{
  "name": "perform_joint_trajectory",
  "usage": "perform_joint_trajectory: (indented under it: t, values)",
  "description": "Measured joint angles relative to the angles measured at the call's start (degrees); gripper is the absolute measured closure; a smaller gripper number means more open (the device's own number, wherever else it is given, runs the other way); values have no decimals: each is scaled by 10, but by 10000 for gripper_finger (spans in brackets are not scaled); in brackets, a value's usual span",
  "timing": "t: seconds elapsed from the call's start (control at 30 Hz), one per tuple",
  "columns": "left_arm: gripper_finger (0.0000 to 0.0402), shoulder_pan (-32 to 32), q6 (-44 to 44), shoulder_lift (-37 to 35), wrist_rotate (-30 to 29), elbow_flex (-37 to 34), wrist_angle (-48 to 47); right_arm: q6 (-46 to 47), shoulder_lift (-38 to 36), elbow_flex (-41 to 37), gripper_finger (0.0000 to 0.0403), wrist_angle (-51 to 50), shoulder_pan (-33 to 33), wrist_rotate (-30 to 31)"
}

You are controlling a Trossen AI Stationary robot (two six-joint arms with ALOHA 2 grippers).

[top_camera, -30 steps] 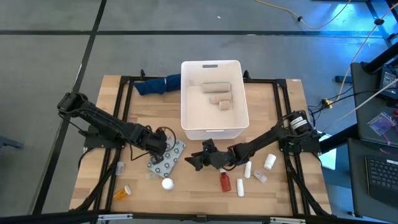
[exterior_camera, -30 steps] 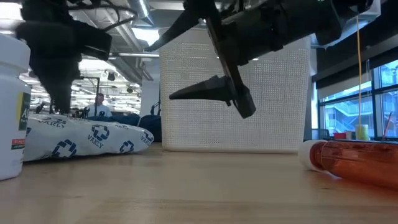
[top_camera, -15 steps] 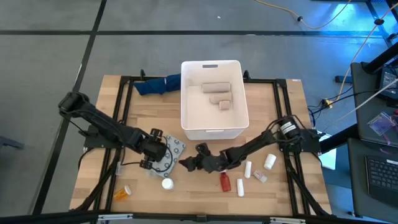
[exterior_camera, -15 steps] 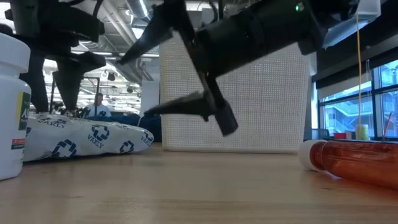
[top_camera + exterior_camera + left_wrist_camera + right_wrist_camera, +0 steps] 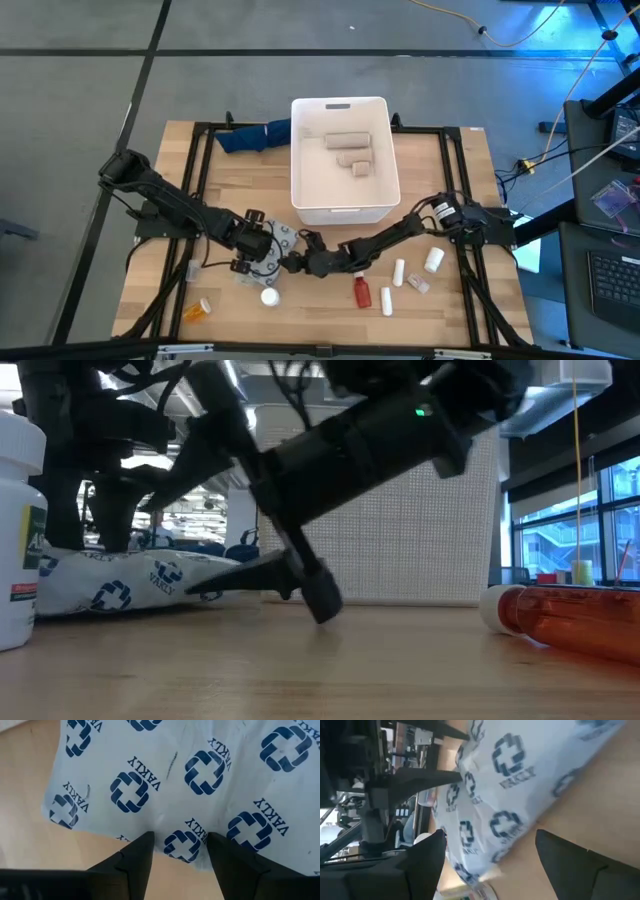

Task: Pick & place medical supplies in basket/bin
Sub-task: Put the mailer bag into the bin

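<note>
Wooden tabletop (image 5: pixel 330 320) is seen with the white bin (image 5: pixel 341 213) at its centre. Near the bin's front left corner lies a white printed pack (image 5: pixel 268 250). The left gripper (image 5: pixel 262 248) hangs parted over it, holding nothing; the right gripper (image 5: pixel 291 262), also parted and empty, is set low at its edge. The pack is judged light, soft and crinkly; an edge pinch is advised.
</note>
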Motion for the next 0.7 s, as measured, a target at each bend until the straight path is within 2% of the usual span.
perform_joint_trajectory:
  t: [0.2,0.43,0.7]
  values:
    - [224,0,-33,-1,37,-2,16,9,22,49,97,-58,-5,-16]
    - [259,0,-75,0,72,-3,27,12,27,85,97,-154,-7,-45]
    - [275,0,-81,5,81,-7,104,10,27,88,97,-167,-13,-53]
